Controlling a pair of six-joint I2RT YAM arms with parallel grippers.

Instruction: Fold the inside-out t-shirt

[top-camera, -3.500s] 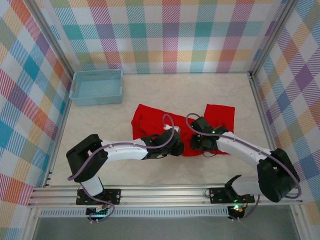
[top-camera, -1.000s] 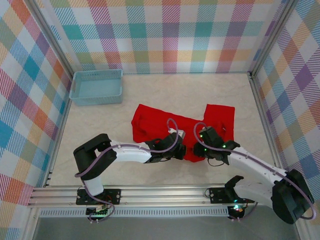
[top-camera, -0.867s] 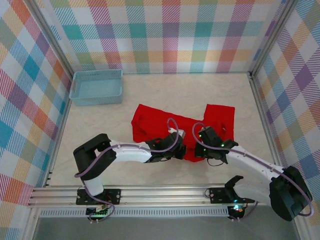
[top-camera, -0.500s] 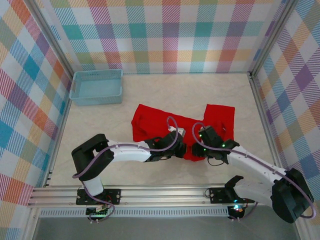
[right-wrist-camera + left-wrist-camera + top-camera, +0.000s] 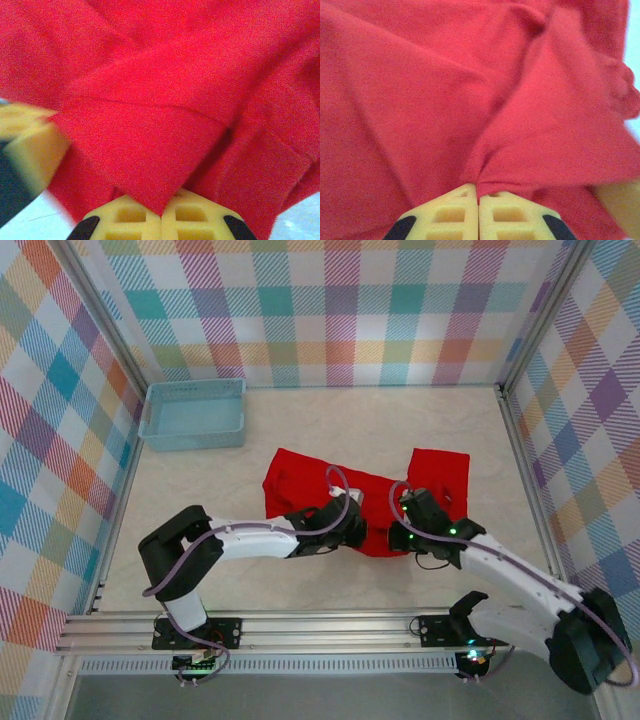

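The inside-out t-shirt (image 5: pixel 300 485) is spread, rumpled, about the middle of the table (image 5: pixel 400 425), reaching toward its right edge. Its near edge is gripped at two points close together: a fold of red cloth is clamped in the left gripper (image 5: pixel 478 192), and another in the right gripper (image 5: pixel 161 210). A light blue basket (image 5: pixel 150 420) is set at the far left corner, well apart.
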